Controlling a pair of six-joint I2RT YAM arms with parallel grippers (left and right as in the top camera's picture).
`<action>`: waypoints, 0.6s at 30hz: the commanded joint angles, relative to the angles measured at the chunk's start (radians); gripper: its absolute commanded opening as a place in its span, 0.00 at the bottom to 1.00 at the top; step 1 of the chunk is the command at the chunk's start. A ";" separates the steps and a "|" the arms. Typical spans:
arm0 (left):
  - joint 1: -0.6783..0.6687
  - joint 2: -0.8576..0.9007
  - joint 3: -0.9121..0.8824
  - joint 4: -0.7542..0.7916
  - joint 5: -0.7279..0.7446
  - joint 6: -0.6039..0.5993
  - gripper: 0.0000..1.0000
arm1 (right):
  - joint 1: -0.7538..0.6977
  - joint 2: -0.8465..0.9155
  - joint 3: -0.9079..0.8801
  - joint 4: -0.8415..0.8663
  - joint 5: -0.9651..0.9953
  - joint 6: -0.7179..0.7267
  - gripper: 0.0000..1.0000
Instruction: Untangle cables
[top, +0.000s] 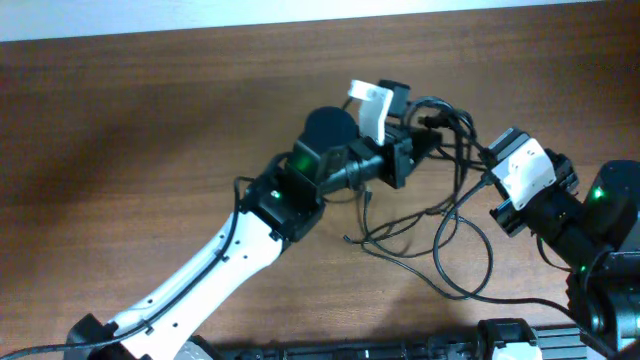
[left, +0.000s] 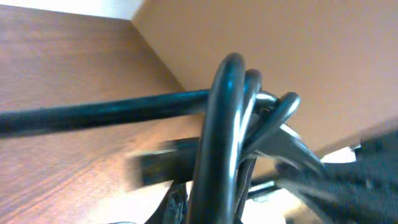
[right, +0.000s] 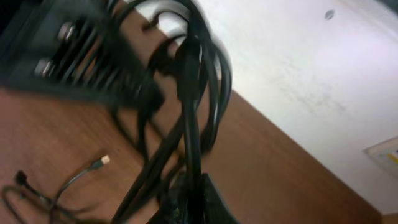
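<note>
The cables (top: 452, 128) are thin black cords bunched in a knot held above the wooden table (top: 150, 130) between my two grippers. Loose loops (top: 440, 245) trail from the knot onto the table below. My left gripper (top: 424, 145) is shut on the knot from the left. In the left wrist view the cables (left: 225, 124) arch up close from between the jaws. My right gripper (top: 484, 170) is shut on the cables from the right. In the right wrist view one cord (right: 191, 124) rises straight out of the right gripper (right: 190, 200), and a small plug end (right: 104, 160) lies on the table.
The left arm (top: 240, 250) stretches from the bottom left to the table's middle. The right arm's base (top: 600, 230) sits at the right edge. A pale wall (right: 298, 68) runs behind the table's far edge. The left gripper's dark body (right: 74, 56) fills the right wrist view's upper left.
</note>
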 joint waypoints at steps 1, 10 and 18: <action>0.085 -0.004 0.007 0.006 -0.048 -0.099 0.00 | -0.001 -0.006 0.013 -0.021 0.027 0.000 0.04; 0.125 -0.004 0.007 0.006 0.008 -0.108 0.00 | -0.001 -0.006 0.013 -0.021 0.089 0.001 0.40; 0.114 -0.004 0.007 -0.001 0.076 -0.099 0.00 | -0.001 -0.006 0.013 -0.008 -0.114 0.000 0.54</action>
